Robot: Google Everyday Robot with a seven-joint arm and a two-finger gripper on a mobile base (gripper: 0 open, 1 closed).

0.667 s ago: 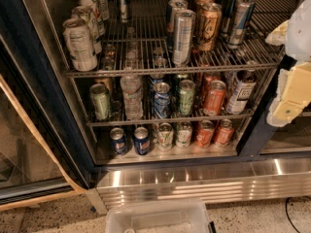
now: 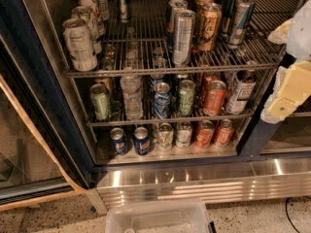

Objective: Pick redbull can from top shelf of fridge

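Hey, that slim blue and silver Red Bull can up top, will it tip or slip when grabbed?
Probably tippy: the redbull can is tall, narrow and stands on the top shelf of thin wire bars. Its smooth metal likely slips. A nudge may knock the gold-brown can close by. The claw hangs right of it, lower.

At the right edge, the gripper (image 2: 287, 92): cream-yellow, blocky plastic casing with a small green dot; above it, the white, rounded arm (image 2: 301, 30) shell.
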